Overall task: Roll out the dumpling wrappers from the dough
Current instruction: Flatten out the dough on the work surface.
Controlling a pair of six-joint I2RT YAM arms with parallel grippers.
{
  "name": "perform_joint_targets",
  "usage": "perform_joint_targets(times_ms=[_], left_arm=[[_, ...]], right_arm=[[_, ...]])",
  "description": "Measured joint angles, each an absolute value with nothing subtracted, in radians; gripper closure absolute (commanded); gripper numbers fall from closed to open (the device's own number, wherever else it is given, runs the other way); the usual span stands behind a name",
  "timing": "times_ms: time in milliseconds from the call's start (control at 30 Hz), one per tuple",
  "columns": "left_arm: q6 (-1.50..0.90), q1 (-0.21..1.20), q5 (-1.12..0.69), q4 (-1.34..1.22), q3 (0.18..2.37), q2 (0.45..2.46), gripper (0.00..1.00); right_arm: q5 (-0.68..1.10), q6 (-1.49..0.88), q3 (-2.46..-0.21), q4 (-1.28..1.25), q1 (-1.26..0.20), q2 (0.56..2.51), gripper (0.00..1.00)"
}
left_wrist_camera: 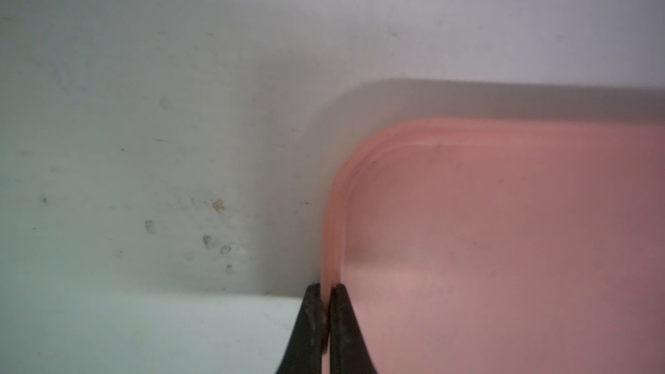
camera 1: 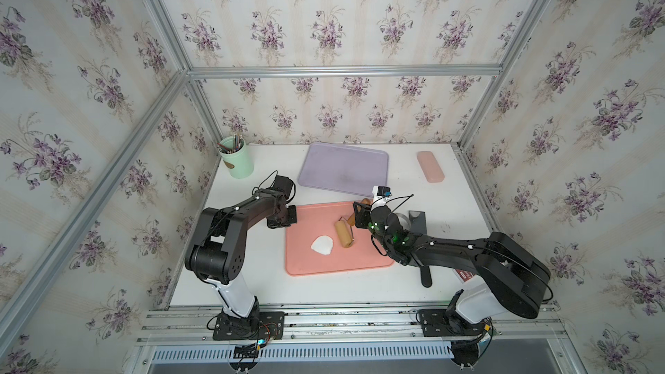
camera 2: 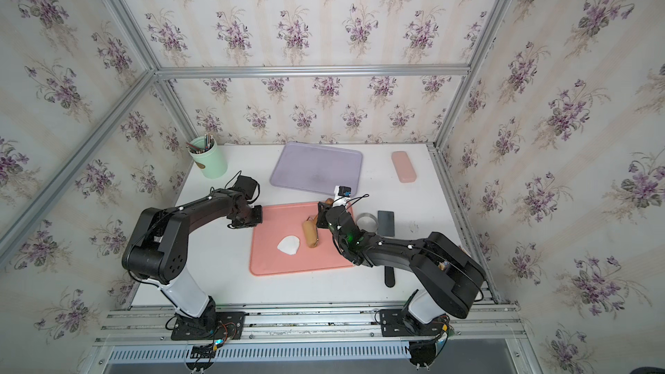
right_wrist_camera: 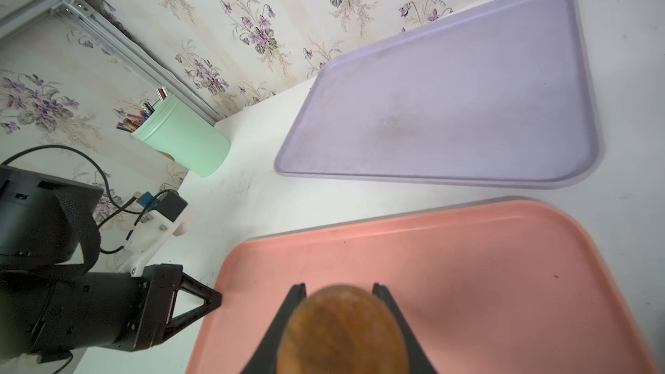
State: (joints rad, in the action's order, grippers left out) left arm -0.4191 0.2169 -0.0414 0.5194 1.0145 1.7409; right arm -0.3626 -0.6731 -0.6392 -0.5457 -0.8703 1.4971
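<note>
Now pinches the rim of the pink tray [left_wrist_camera: 334,210] with the left gripper [left_wrist_camera: 325,289], fingers [left_wrist_camera: 307,325] almost together; clasps the wooden handle of the roller [right_wrist_camera: 342,329] with the right gripper [right_wrist_camera: 338,287], fingers [right_wrist_camera: 289,305] partly apart. Shows the dough [camera 1: 322,245] flat on the pink tray, just beside the roller (open floor toward the near edge). Counts two trays, pink tray and purple tray [camera 1: 343,169], one dough, one roller.

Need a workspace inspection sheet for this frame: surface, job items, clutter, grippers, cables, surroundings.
Surface: white table, small specks near the pink tray corner.
Job's things: flattened dough on the pink tray; wooden roller beside it.
Clutter: purple tray, green pencil cup, pink case, metal ring, dark slab, black handle.
Grippers: left gripper shut on pink tray rim; right gripper shut on wooden roller handle.
Cables: black cable loops at wrists.
Surroundings: floral wallpaper, aluminium frame.
</note>
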Motion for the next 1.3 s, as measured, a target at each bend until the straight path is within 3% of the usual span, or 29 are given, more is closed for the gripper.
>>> perform_joint_targets(times_ms=[167, 400, 633, 833, 1100, 1300], left_arm=[[-0.419, 0.217, -0.041, 0.519, 1.014, 1.741, 1.0], [-0.419, 0.216, -0.043, 0.516, 1.01, 1.736, 1.0], [-0.419, 0.216, -0.045, 0.514, 0.987, 1.716, 1.0], [-0.421, 0.217, -0.053, 0.501, 0.974, 1.708, 1.0], [-0.427, 0.216, -0.061, 0.491, 0.965, 1.703, 1.0], [-0.428, 0.216, -0.065, 0.489, 0.964, 1.703, 1.0]], right_arm=[[-0.342, -0.656, -0.656, -0.497, -0.9, 1.472, 1.0], [-0.229, -0.681, -0.764, -0.545, -0.973, 1.602, 1.0], [-0.251, -0.706, -0.754, -0.648, -0.981, 1.674, 1.0], [-0.282, -0.729, -0.654, -0.709, -0.947, 1.62, 1.0], [-0.348, -0.658, -0.748, -0.764, -1.049, 1.73, 1.0], [-0.302, -0.71, -0.694, -0.812, -0.985, 1.724, 1.0]])
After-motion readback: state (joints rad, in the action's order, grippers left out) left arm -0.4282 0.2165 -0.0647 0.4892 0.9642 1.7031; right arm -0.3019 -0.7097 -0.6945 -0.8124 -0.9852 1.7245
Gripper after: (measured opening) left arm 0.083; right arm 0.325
